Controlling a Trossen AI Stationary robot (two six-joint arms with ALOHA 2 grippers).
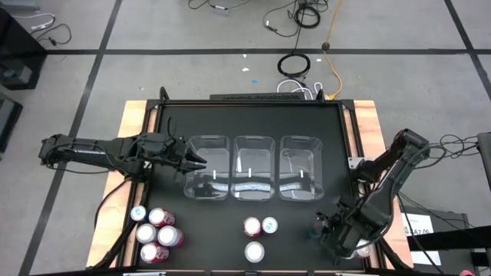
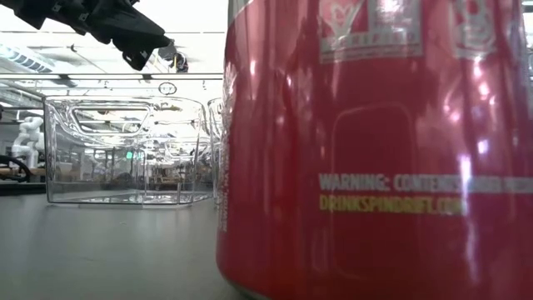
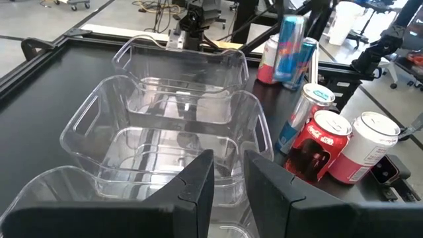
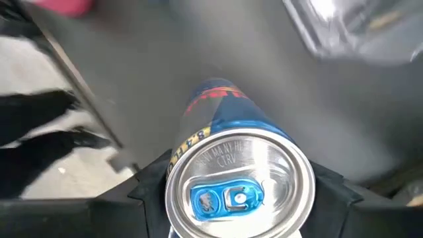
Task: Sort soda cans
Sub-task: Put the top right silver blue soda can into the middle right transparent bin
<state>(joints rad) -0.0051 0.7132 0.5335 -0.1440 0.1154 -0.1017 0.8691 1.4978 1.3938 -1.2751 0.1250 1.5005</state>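
High view: right gripper (image 1: 337,230) is seen low at the table's near right corner, left gripper (image 1: 201,162) at the left bin (image 1: 208,178). Right wrist view: a blue can (image 4: 238,178) is clasped between the fingers. Left wrist view: fingers (image 3: 192,192) nearly closed, empty, over the bin.

Three clear rectangular plastic bins (image 1: 255,178) stand side by side across the black table (image 1: 253,119). Nearer the front edge, small cylindrical soda cans (image 1: 156,233) cluster at left, three more cans (image 1: 258,234) stand centrally.

Black table (image 1: 176,230); three bins (image 1: 254,167); soda cans (image 1: 156,233).
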